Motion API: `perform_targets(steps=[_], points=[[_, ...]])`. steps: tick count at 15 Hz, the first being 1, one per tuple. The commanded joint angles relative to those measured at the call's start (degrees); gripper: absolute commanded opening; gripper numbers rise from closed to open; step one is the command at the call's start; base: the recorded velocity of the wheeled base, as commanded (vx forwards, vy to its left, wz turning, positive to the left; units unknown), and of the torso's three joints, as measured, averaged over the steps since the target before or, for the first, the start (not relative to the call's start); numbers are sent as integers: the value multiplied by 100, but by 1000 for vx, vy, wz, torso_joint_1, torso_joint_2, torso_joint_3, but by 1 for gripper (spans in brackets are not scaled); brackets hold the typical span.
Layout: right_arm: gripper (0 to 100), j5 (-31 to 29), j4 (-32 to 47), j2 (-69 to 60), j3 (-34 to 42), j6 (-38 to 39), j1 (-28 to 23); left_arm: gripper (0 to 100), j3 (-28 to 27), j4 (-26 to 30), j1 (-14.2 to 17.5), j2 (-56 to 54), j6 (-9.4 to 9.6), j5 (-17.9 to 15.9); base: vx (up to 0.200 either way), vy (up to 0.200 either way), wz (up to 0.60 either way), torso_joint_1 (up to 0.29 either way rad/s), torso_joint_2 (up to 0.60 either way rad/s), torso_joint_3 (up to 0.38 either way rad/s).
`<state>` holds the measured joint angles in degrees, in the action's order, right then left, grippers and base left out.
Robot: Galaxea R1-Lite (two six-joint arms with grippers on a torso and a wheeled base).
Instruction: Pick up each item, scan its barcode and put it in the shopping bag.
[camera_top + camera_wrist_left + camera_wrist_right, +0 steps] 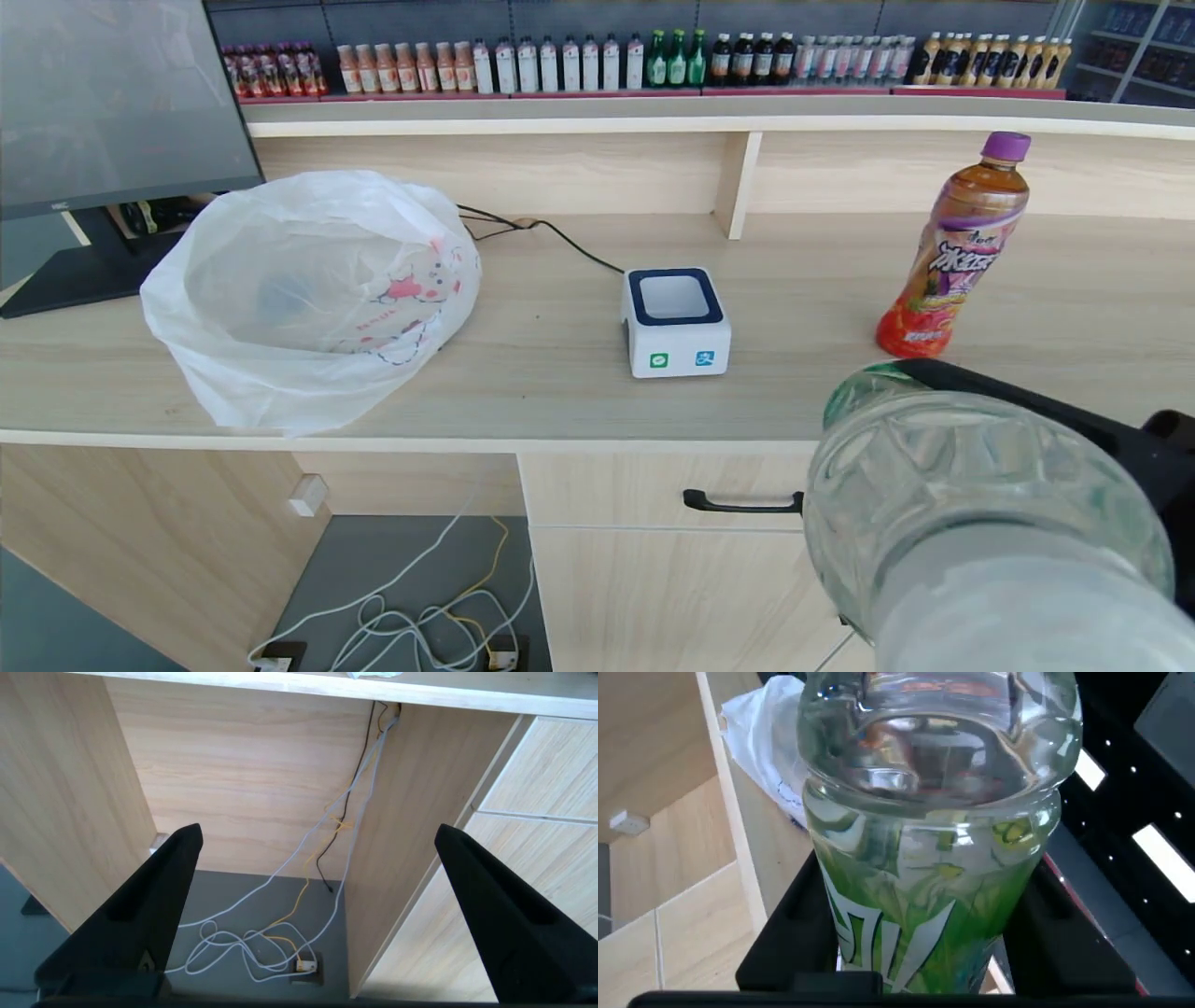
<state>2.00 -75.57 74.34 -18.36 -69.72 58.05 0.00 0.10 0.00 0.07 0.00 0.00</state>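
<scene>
Bag [308, 299], scanner [675, 322], tea bottle [952, 252], beyond green bottle [924, 924]

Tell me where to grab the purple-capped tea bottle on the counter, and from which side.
Take the tea bottle around its labelled mid-body, jaws level, coming from the counter front edge: it stands upright, with a shelf wall behind. The right gripper is full with the clear bottle, so probably the open left gripper.

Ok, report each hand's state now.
Left hand: open, empty.
Right hand: closed on the clear bottle with a green label.
</scene>
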Motion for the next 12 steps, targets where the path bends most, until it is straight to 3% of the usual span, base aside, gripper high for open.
perform_targets(steps=[1,3,12], points=[[0,11,-2,283,8,-218,532,100,0,-1,0,1,0,0,0,0,0,0,0,0],[0,55,-10,538,-10,-473,839,100,0,-1,0,1,0,0,0,0,0,0,0,0],[0,468,-2,714,17,-2371,883,100,0,-1,0,1,0,0,0,0,0,0,0,0]])
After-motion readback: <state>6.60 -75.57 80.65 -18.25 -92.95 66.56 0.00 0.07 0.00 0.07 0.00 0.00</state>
